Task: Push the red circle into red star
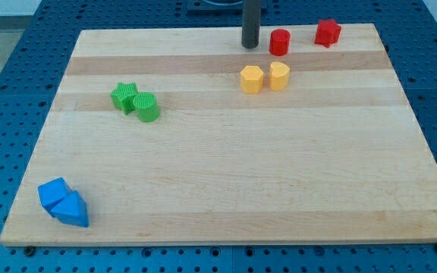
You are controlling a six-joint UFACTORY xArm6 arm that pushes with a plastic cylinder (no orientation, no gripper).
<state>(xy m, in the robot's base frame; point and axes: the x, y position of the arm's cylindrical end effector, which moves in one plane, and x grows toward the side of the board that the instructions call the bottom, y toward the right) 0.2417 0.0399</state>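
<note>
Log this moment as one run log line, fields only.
my tip: just left of red circle, small gap | red star: right of circle, apart | push: not yet made

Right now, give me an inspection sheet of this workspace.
Surface: pale wooden board, flat, on a blue perforated table.
Job's things: red circle near the view's top; red star to its right, with a gap between them.
Clutter: two yellow blocks side by side below the red circle; green star touching green cylinder; two blue blocks together at bottom left.
Claw: none; my tip stands just left of the red circle.
Cables: nothing seen.
Surroundings: grey floor past the table at upper left; part of a red object at the right edge.
</note>
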